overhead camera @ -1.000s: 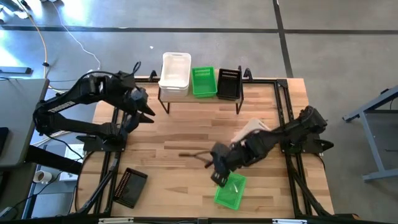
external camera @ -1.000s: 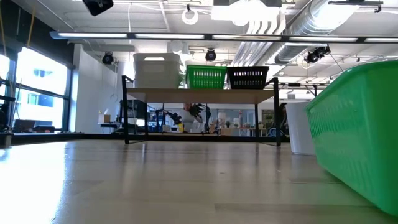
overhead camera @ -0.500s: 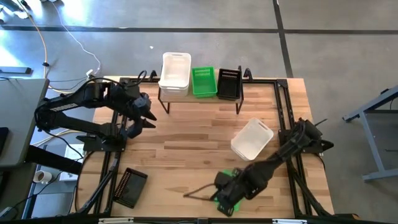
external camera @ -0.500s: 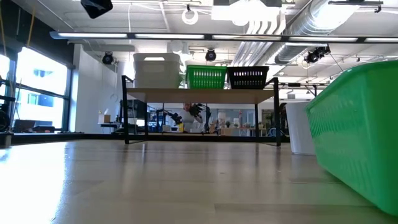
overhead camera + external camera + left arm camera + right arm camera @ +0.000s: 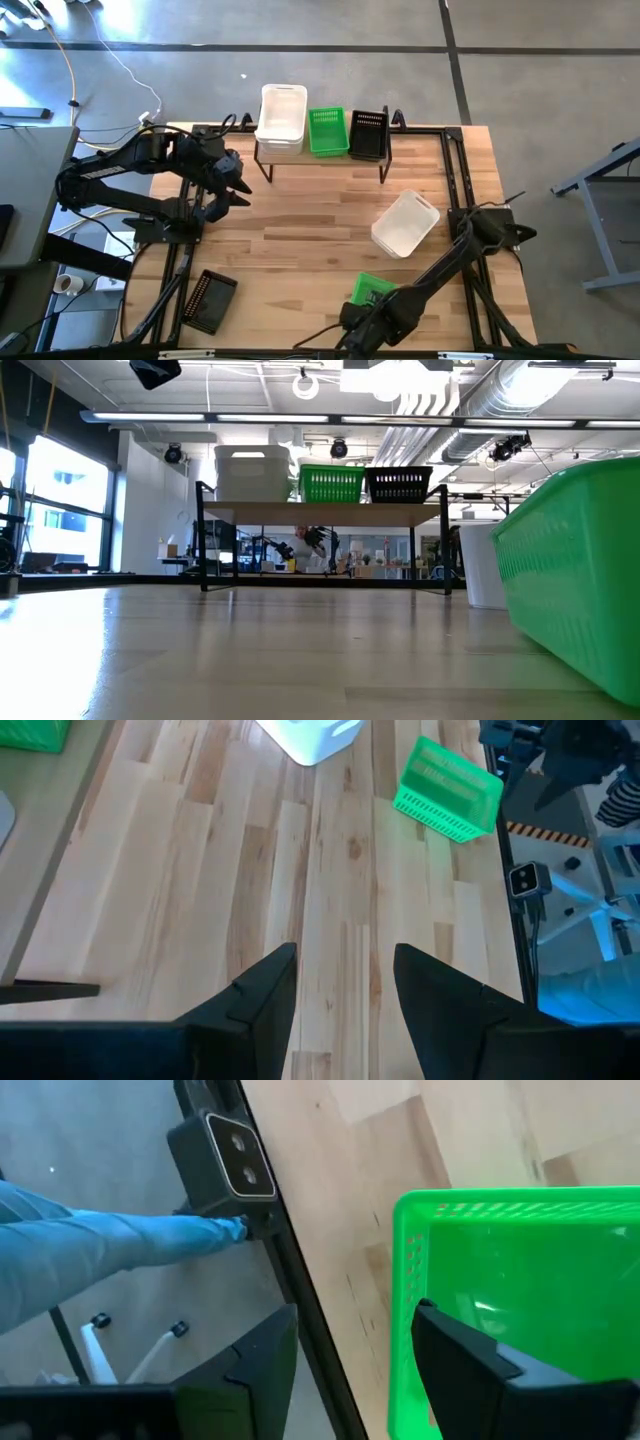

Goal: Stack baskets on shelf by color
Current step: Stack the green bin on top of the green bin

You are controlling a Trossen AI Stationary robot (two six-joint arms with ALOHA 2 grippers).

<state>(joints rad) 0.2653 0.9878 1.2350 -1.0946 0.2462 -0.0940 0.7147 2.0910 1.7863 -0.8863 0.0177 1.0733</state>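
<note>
Just beside the right gripper [image 5: 355,1365], whose fingers stand apart and hold nothing, lies the green basket [image 5: 520,1295], its rim between them. It looks light, stiff and slick; the thin rim wall seems the best hold. The shelf [image 5: 320,152] sits well apart. Since half a second ago the gripper has slid toward the table's near edge. The left gripper [image 5: 340,990] waits, parted.

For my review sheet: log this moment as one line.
right gripper: open, straddling loose green basket wall at table's front edge | left gripper: open, waiting | shelf: white, green, black stacks
</note>
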